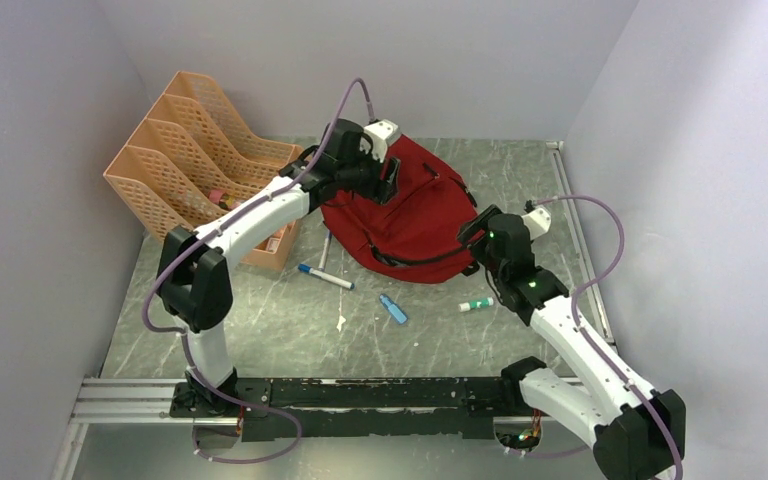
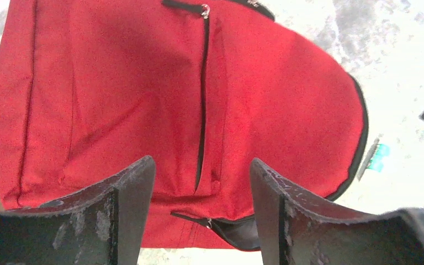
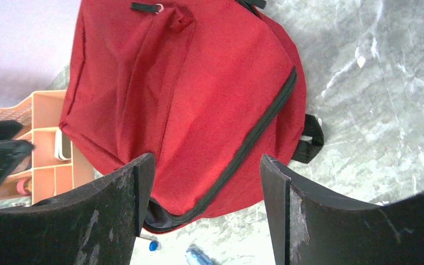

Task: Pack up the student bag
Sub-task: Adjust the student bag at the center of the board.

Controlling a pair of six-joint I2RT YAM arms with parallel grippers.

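Student bag [image 1: 410,215] flat, rounded end nearward

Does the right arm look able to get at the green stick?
Probably yes: the green stick lies uncovered beside that arm, and the right gripper, open and empty, hovers near the bag.

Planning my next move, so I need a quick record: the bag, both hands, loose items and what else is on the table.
bag: dark-red fabric backpack, lying at back centre of the grey marbled table
left hand: open, above the bag, holding nothing
right hand: open, at the bag's near-right edge, holding nothing
loose items in front of bag: white marker with blue cap, small blue item, green-and-white stick
left of bag: orange mesh plastic file rack
bag contents: cannot tell
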